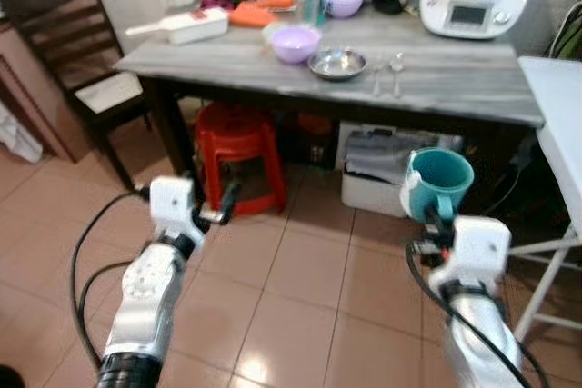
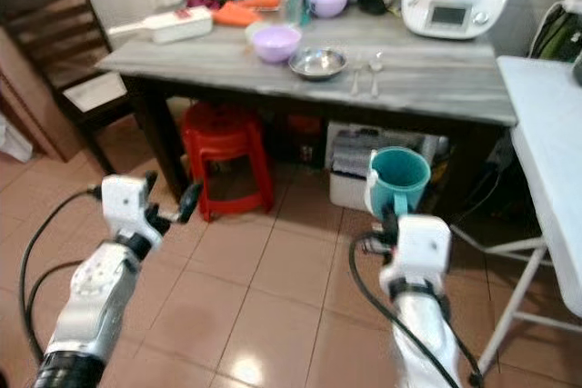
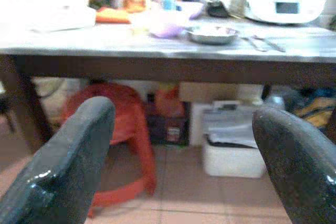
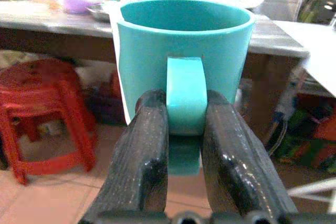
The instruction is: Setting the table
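Teal mug (image 4: 181, 59) hangs by its handle, pinched in the right gripper (image 4: 185, 129) jaws, short of the grey surface (image 1: 455, 79). Left gripper (image 3: 184, 145) jaws are spread, facing the red stool (image 1: 238, 156) beneath that surface.

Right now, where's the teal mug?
Teal mug is held upright by its handle in the right gripper, above the tiled floor, short of the grey table.

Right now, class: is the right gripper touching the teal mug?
Touching. The right wrist view shows the right gripper with both black fingers pressed against the handle of the teal mug.
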`<state>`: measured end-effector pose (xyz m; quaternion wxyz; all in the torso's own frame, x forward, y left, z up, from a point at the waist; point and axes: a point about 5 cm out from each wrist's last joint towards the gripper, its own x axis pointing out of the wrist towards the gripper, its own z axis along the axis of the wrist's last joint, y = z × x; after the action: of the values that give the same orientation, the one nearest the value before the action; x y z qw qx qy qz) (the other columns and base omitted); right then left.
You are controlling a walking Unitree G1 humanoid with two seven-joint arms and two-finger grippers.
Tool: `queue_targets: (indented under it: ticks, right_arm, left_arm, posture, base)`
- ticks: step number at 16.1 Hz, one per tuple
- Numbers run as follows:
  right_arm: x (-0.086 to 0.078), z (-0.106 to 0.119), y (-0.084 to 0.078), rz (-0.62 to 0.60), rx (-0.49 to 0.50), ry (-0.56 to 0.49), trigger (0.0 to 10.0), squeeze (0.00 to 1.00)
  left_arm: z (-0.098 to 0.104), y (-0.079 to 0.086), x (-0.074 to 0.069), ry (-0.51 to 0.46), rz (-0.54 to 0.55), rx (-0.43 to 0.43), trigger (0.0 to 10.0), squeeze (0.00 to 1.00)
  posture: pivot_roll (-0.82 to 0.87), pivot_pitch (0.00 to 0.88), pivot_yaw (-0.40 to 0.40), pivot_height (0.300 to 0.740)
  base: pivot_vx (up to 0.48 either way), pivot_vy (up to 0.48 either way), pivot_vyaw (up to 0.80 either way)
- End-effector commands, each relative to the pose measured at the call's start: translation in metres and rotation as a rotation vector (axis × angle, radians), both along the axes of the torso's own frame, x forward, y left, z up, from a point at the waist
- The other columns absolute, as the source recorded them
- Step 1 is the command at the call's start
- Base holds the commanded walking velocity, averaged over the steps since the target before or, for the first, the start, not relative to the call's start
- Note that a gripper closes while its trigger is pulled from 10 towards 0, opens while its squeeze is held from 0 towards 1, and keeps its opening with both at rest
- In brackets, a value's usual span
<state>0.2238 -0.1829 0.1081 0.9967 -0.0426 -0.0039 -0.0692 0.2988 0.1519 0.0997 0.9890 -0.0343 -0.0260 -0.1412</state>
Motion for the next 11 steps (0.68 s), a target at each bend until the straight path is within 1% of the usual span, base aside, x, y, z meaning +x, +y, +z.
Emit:
queue_targets:
  ticks: [1, 4, 6, 10, 11]
  right_arm:
    - [-0.0026, 0.0107, 0.0071, 0.032, 0.011, -0.049, 10.0, 0.00]
    - [-0.0107, 0.0109, 0.0046, 0.024, 0.006, -0.044, 10.0, 0.00]
    - [-0.0102, 0.0131, 0.0025, 0.015, 0.007, -0.047, 10.0, 0.00]
    - [-0.0075, 0.0153, 0.0036, 0.020, 0.006, -0.051, 10.0, 0.00]
    - [-0.0066, 0.0151, 0.0048, 0.022, 0.009, -0.049, 10.0, 0.00]
  left_arm:
    - [-0.0006, 0.0094, -0.0013, 0.007, 0.024, 0.020, 10.0, 0.00]
    - [0.0007, 0.0078, -0.0003, 0.003, 0.021, 0.017, 10.0, 0.00]
    - [0.0010, 0.0061, 0.0002, 0.003, 0.013, 0.011, 10.0, 0.00]
    - [0.0008, 0.0027, -0.0008, 0.007, -0.006, 0.004, 10.0, 0.00]
    - [0.0013, 0.0027, -0.0003, 0.005, -0.006, 0.002, 10.0, 0.00]
  posture:
    - [-0.11, 0.000, 0.033, 0.740]
    - [-0.11, 0.000, 0.032, 0.740]
    - [-0.11, 0.000, 0.034, 0.740]
    - [-0.11, 0.000, 0.035, 0.740]
    - [-0.11, 0.000, 0.035, 0.740]
  base:
    - [0.337, 0.000, 0.00]
    - [0.336, 0.000, 0.00]
    - [0.334, 0.000, 0.00]
    - [0.337, 0.000, -0.50]
    - [0.334, 0.000, 0.00]
